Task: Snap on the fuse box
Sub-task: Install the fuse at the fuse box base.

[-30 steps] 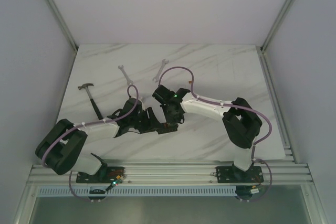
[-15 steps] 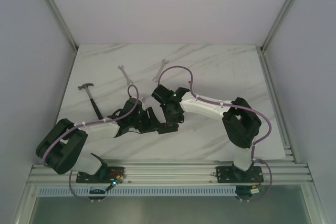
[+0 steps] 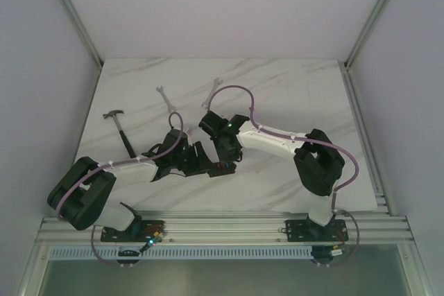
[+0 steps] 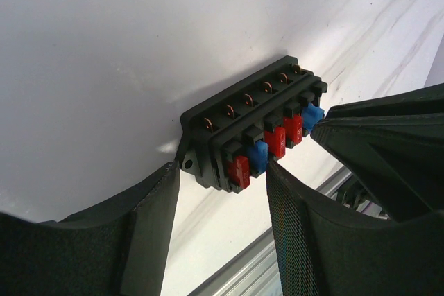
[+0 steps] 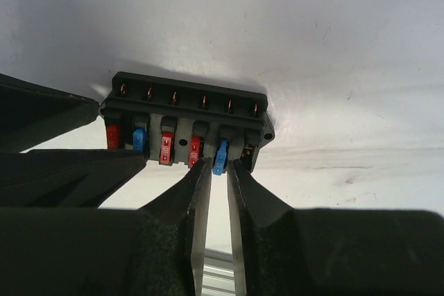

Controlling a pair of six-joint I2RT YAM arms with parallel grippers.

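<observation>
The black fuse box stands on the white table with a row of red and blue fuses facing the grippers. It also shows in the right wrist view. My left gripper has its jaws set wide across one end of the box, both fingertips touching it. My right gripper is nearly closed, its tips on either side of a blue fuse that sticks out of a slot further than the others. In the top view both grippers meet at the table's middle and partly hide the box. No clear cover shows.
A hammer lies at the left of the table. Two wrenches lie behind the grippers. The aluminium rail runs along the near edge. Grey walls enclose the table on three sides.
My right wrist has shifted very slightly left and back. The left arm and the fuse box have not moved.
</observation>
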